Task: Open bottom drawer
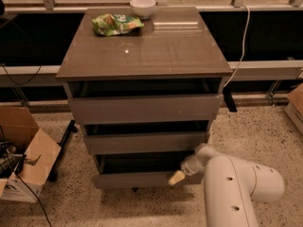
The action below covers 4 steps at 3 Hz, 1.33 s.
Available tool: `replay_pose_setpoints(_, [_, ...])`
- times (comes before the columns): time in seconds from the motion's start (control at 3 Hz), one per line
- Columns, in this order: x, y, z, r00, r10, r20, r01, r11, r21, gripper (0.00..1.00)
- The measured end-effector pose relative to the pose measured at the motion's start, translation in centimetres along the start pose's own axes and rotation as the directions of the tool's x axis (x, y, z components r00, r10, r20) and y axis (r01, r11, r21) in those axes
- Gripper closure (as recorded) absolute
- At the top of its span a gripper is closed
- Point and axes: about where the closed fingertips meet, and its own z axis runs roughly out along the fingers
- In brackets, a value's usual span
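Note:
The cabinet (142,56) has three grey-brown handleless drawer fronts. The bottom drawer (135,179) is the lowest and narrowest-looking front, with a dark gap above it. My white arm (236,188) comes in from the lower right. My gripper (177,177) has cream-coloured fingertips and sits against the right part of the bottom drawer's front, at its top edge. The two wider drawers (144,109) lie above it.
A green snack bag (116,24) and a white bowl (142,6) sit on the cabinet top. An open cardboard box (21,155) stands on the floor at left. Another box (296,108) is at the right edge. A white cable (244,37) hangs behind.

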Motion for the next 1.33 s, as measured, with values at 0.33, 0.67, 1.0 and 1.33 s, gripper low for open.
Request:
replay_pose_setpoints(0.33, [0.4,0.5,0.5,0.995,-0.081,-0.059,0.082,0.9966,0.006,0.00])
replay_pose_setpoints(0.67, [2.1,1.5,0.0,0.970,-0.190,-0.152,0.188,0.9817,-0.029,0.00])
replay_pose_setpoints(1.0, [4.8,2.9,-1.2,0.932,-0.280,-0.231,0.265,0.9595,-0.096,0.02])
replay_pose_setpoints(1.33, [6.2,4.5,-1.9,0.916,-0.330,-0.227,0.294,0.9389,-0.179,0.25])
